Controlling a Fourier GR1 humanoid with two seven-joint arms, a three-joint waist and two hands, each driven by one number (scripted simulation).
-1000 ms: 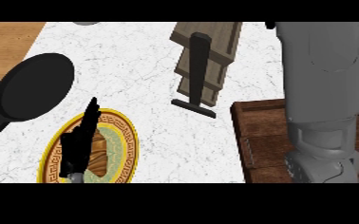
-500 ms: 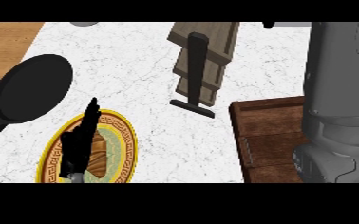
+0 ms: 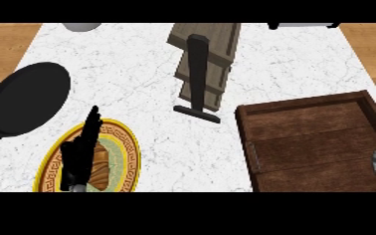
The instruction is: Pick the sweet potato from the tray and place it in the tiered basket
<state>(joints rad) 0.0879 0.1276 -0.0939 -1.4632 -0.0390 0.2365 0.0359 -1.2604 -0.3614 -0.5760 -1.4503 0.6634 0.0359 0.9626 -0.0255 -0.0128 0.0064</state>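
The wooden tray (image 3: 308, 110) lies at the right, and the part of its inside in view shows bare wood; I see no sweet potato on it. At the top centre stands the tiered basket (image 3: 213, 55), made of tan slats on a black post and foot. My left hand (image 3: 77, 157) rests open at the lower left, fingers straight and pointing up, over a gold-rimmed plate (image 3: 125, 139). An orange-brown patch shows beside the hand at the plate's middle; I cannot tell what it is. My right hand is out of view.
A black pan (image 3: 29, 99) sits at the left edge. A grey bowl (image 3: 81, 26) peeks in at the top left, and a dark-edged object (image 3: 301, 25) at the top right. White marble counter lies between the basket, the plate and the tray.
The right forearm has moved off to the right and out of view, uncovering the tray. The left hand has stayed still.
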